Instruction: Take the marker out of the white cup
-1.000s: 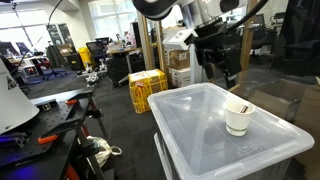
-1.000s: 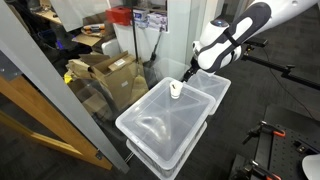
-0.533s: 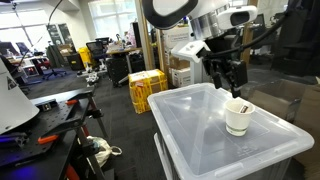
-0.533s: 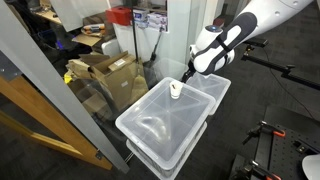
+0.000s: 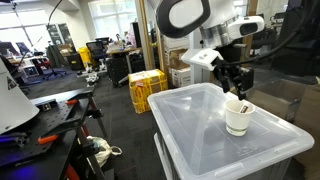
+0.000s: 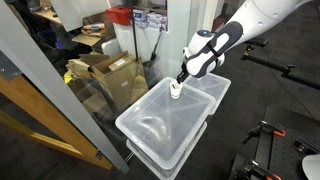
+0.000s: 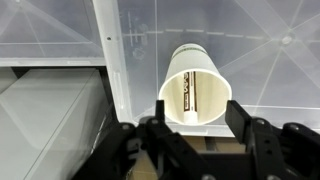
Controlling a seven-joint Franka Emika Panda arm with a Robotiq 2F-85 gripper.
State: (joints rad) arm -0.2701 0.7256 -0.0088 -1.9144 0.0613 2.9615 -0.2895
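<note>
The white cup (image 5: 237, 118) stands upright on the translucent bin lid (image 5: 190, 130); it also shows in an exterior view (image 6: 176, 90) and fills the middle of the wrist view (image 7: 194, 88). The marker (image 7: 185, 97) leans inside it, seen in the wrist view as a pale stick with a dark band; its tip stays below the rim (image 5: 243, 106). My gripper (image 5: 240, 94) (image 6: 181, 78) hangs directly above the cup. Its fingers (image 7: 196, 124) are open, one on each side of the rim, holding nothing.
The lid covers a stacked translucent bin (image 6: 165, 125). Yellow crates (image 5: 146, 89) stand behind the bin, cardboard boxes (image 6: 108, 68) beside it. A glass partition with a wooden frame (image 6: 40, 110) runs along one side. A workbench with tools (image 5: 45, 125) is nearby.
My gripper has moved from beyond the bin's edge in over the lid and down to just above the cup. The cup and marker have not moved.
</note>
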